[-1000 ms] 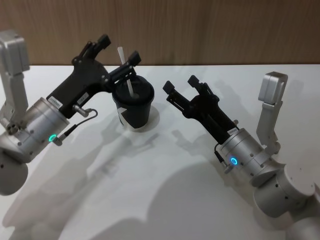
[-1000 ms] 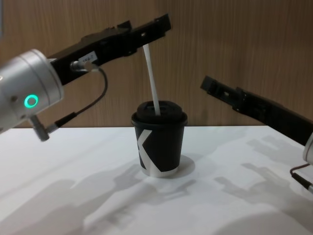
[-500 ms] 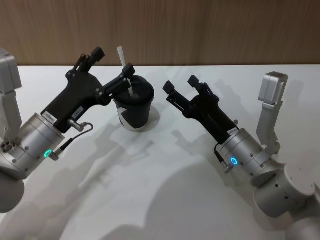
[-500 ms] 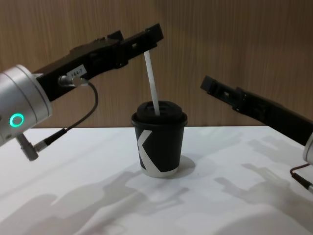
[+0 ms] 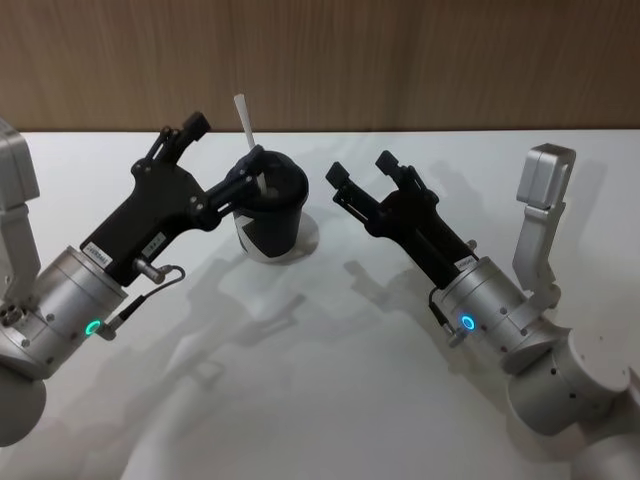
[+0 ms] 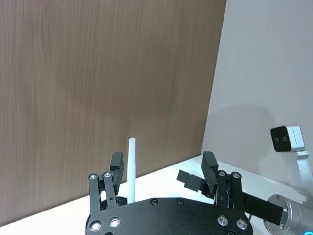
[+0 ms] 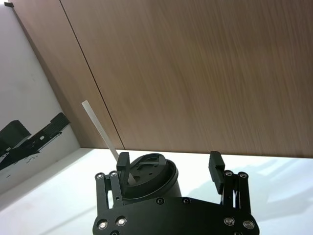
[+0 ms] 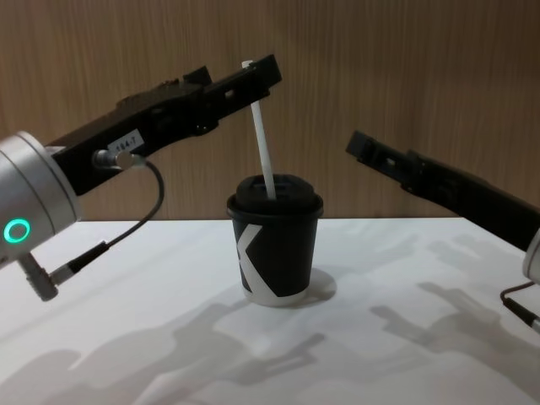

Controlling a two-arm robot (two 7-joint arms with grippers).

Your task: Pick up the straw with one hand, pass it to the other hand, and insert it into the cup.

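Straw in the cup, both grippers spread and holding nothing.

I see the straw (image 8: 262,135) standing in the lid of the cup (image 8: 275,247), leaning a little toward my left arm, with most of its length sticking up above the lid. The cup sits on the white table (image 5: 330,400) between my two arms. My left gripper (image 5: 225,160) is beside the upper part of the straw with its fingers spread wide; from the left wrist view the straw looks just clear of one fingertip, though I can't be sure it isn't brushing it. My right gripper (image 5: 362,176) hangs to the right of the cup, apart from it, fingers also wide.
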